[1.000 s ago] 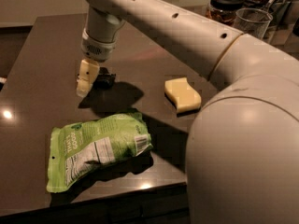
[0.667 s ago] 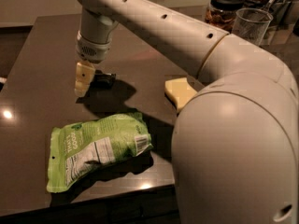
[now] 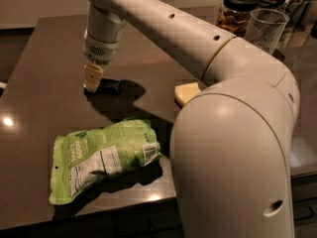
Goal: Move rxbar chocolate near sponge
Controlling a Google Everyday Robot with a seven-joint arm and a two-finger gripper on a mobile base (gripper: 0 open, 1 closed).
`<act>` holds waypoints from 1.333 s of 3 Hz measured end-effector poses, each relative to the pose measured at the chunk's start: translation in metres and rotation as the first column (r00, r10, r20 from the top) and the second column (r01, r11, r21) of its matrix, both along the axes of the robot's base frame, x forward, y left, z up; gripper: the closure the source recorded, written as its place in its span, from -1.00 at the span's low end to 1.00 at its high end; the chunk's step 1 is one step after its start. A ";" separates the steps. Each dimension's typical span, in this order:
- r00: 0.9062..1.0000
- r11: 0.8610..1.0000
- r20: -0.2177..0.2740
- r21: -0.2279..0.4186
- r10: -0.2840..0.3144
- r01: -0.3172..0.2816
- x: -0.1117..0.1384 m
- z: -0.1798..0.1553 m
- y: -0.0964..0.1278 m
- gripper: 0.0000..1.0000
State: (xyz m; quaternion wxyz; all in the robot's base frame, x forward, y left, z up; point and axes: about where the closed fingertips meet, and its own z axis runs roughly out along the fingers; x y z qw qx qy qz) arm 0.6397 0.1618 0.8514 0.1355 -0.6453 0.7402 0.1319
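In the camera view, our claw (image 3: 92, 78) is at ten o'clock on the dark desk (image 3: 39, 58), down at the left end of the rxbar chocolate (image 3: 111, 87). We cannot tell whether it grasps. The sponge (image 3: 186, 92) lies apart, at three o'clock from the bar, so we judge the move still to do.

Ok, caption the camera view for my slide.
Hand down at the left end of the rxbar chocolate on the table; sponge to its right, green snack bag nearer the camera.

Dark glossy desk (image 3: 44, 98), couple of light glares (image 3: 7, 121) near the front, pale wall (image 3: 39, 4) behind. Gripper (image 3: 92, 81) hangs low over its left half.
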 end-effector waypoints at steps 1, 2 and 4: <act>0.999 0.999 0.015 0.010 -0.050 0.050 0.011 0.009 -0.033 0.90; 0.986 0.987 0.055 0.029 -0.159 0.158 0.029 0.033 -0.108 1.00; 0.940 0.943 0.077 0.034 -0.332 0.330 0.040 0.053 -0.216 0.50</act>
